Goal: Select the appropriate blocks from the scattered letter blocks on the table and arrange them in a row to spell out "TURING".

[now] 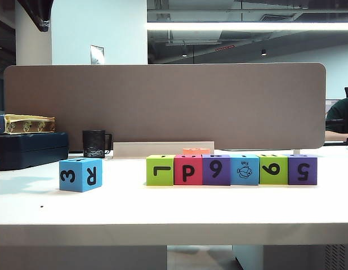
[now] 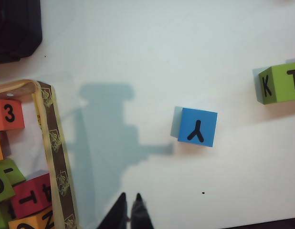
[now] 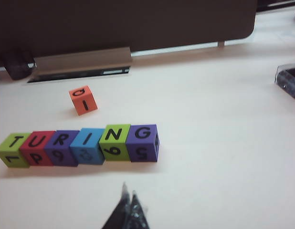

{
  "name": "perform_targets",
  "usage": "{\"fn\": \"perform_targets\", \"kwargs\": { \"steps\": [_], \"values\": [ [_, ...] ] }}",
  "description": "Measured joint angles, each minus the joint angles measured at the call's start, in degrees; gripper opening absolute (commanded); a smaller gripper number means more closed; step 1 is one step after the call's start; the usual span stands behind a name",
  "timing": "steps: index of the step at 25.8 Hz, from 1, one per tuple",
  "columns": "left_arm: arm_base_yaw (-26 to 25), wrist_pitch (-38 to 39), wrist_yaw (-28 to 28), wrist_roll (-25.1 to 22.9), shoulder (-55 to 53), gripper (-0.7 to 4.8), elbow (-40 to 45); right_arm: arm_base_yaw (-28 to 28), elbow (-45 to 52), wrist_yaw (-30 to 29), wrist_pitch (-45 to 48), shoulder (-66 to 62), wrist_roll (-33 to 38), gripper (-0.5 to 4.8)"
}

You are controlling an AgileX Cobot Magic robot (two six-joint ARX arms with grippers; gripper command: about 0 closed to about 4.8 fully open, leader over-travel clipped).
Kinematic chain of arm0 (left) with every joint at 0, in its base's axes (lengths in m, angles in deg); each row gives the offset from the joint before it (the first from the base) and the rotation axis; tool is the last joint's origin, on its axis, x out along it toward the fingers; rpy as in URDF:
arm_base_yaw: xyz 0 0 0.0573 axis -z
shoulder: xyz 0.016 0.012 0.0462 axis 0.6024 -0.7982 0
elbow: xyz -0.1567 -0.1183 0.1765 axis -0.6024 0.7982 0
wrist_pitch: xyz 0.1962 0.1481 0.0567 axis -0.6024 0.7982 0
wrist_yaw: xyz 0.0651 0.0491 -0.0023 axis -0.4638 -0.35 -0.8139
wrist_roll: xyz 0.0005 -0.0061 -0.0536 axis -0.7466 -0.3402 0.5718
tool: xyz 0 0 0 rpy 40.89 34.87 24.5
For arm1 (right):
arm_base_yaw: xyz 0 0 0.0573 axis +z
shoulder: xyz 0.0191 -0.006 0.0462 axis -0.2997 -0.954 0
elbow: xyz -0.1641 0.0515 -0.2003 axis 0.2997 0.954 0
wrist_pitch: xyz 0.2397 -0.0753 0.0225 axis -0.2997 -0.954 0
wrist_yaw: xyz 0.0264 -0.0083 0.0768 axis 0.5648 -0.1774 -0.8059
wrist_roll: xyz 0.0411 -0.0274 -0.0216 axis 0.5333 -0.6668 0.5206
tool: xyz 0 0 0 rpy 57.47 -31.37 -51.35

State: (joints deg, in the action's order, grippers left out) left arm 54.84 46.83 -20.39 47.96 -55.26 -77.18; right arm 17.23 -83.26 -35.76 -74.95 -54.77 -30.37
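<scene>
Rightward, white table (image 1: 174, 214) bare beyond block row (image 3: 80, 145); both jaws closed.

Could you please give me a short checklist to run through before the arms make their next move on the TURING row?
1. Row of six letter blocks spells T-U-R-I-N-G on the top faces in the right wrist view: ok.
2. Row blocks sit side by side in one line on the table: ok.
3. Right gripper shut, holding nothing, short of the row: ok.
4. Left gripper shut, holding nothing, over bare table near the blue Y block: ok.
5. Stray orange block lies behind the row, apart from it: ok.
6. Whether the row is centred on the table: cannot tell.
</scene>
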Motion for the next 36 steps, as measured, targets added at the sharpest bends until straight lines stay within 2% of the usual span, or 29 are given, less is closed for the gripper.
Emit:
{"fn": "perform_targets", "kwargs": {
  "steps": [4, 15, 25, 36],
  "values": [
    [0.0, -0.2, 0.0, 0.0, 0.0, 0.13, 0.0, 0.0, 2.9, 0.0, 0.8, 0.0, -0.1, -0.01],
    [0.0, -0.7, 0.0, 0.0, 0.0, 0.13, 0.0, 0.0, 12.1, 0.0, 11.0, 0.0, -0.3, -0.01],
    [0.0, -0.7, 0.0, 0.3, 0.0, 0.13, 0.0, 0.0, 17.3, 0.0, 13.0, 0.0, -2.1, -0.01],
    [0.0, -0.7, 0.0, 1.0, 0.0, 0.13, 0.0, 0.0, 24.6, 0.0, 19.1, 1.2, -4.9, -0.01]
  ]
}}
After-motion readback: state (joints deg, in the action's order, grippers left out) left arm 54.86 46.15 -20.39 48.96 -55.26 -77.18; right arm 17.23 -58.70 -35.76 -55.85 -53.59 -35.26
